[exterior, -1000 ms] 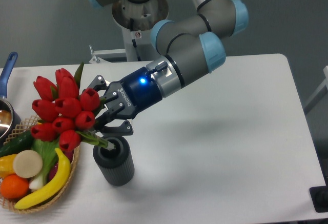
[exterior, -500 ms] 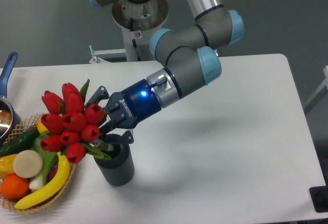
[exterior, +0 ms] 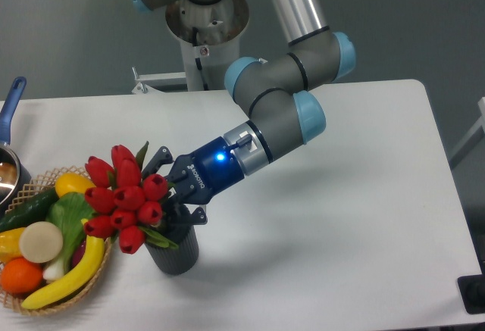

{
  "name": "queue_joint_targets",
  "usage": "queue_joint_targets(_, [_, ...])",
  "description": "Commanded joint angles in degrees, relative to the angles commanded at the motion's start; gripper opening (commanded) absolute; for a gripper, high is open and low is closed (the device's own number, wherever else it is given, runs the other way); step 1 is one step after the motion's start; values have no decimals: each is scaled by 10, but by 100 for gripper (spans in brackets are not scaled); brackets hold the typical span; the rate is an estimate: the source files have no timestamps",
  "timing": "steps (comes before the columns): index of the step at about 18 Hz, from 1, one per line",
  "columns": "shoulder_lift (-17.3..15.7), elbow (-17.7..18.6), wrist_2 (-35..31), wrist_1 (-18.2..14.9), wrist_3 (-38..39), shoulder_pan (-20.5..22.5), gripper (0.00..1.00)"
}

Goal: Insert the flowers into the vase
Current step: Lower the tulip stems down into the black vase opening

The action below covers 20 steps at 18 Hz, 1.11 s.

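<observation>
Where the white table (exterior: 326,195) meets its front-left quarter, the single fixed view lists: vase (exterior: 173,248), dark grey, ribbed, upright on the table, just right of a wicker basket (exterior: 53,293); flowers (exterior: 125,206), a cluster of red tulip buds with green leaves, tilted to the left, stems running down to the right into the mouth of the vase, buds overhanging the basket's right edge. Claw (exterior: 176,198), black, on a blue-lit wrist, reaching down from the upper right, fingers closed narrowly on the stems above the vase rim, lower finger touching the rim or clear of it; which cannot be told. Basket contents: banana (exterior: 64,278), orange fruit (exterior: 19,274), a pale round slice (exterior: 40,242), green vegetables (exterior: 68,217), a yellow item (exterior: 72,185) at the back. Blue-handled pot (exterior: 10,115), partly cut off by the left edge, behind the basket.
</observation>
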<state>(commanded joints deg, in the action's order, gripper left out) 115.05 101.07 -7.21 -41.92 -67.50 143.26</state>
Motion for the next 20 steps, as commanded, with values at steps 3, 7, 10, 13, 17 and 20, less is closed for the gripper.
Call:
queue_joint_targets(3, [3, 6, -3, 0, -1, 4, 31])
queue_joint_targets(7, [7, 17, -16, 0, -1, 16, 31])
queue_joint_targets(10, [15, 20, -17, 0, -16, 16, 40])
queue_joint_targets(13, [16, 24, -17, 0, -26, 16, 46])
queue_joint_targets(17, [15, 24, -17, 0, -27, 18, 70])
queue_joint_targets(20, [12, 24, -17, 0, -27, 20, 87])
